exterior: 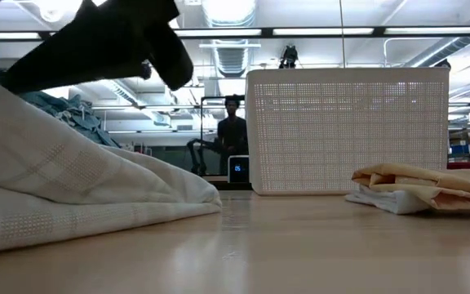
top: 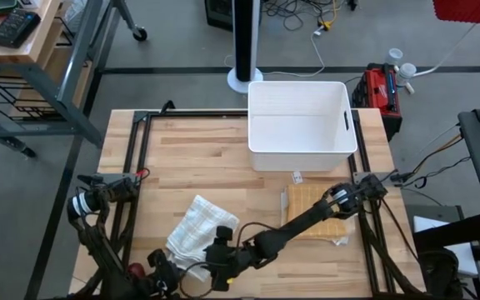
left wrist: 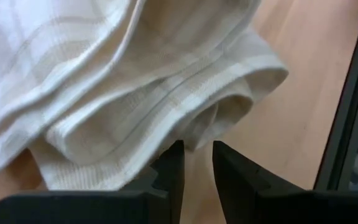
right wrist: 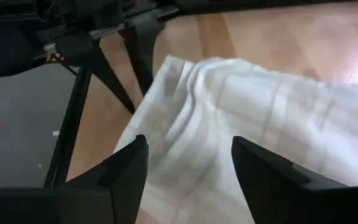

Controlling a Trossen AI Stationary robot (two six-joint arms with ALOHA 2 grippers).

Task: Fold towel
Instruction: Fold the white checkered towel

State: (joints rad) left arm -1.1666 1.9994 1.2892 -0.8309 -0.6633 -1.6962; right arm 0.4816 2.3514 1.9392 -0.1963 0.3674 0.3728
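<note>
High view, lower left: towel lies bunched, folding unfinished; right gripper spread open over it; left gripper is part open beside its edge.

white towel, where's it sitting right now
In the high view the white towel lies crumpled at the table's near left, beside the right gripper, with the tan cloth to its right.

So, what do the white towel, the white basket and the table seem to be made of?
White towel: woven cloth, probably cotton, matte; faint stripes and soft folds show. White basket: most likely moulded plastic, smooth, with walls pierced by a fine grid in the low view. Table: wood, joined light strips with visible grain, slightly glossy finish.
</note>
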